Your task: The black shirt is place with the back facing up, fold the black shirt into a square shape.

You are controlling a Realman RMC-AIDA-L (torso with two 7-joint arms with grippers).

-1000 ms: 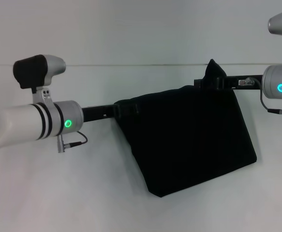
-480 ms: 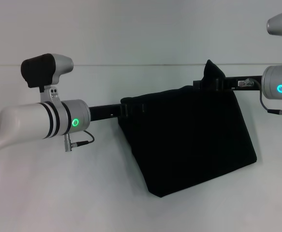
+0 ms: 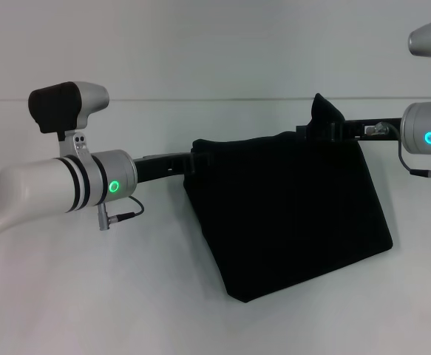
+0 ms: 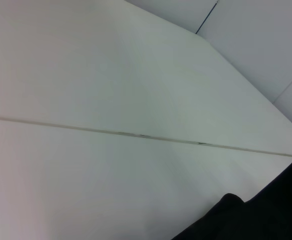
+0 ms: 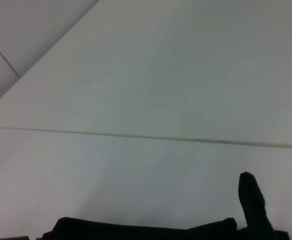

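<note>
The black shirt (image 3: 289, 214) lies folded on the white table (image 3: 89, 296), with no lettering showing. My left gripper (image 3: 193, 161) is closing on its upper left corner. My right gripper (image 3: 323, 127) is open at its upper right corner, where a peak of cloth sticks up. The top edge dips slightly between them, and the lower edge slants down toward the left. The shirt's edge also shows in the left wrist view (image 4: 266, 215) and in the right wrist view (image 5: 146, 231).
A thin seam (image 3: 200, 100) runs across the white table behind the shirt. My left forearm (image 3: 60, 188) reaches in from the left, and my right wrist (image 3: 426, 137) from the right edge.
My left arm has barely moved, but its gripper has been closing. The right arm has stayed put.
</note>
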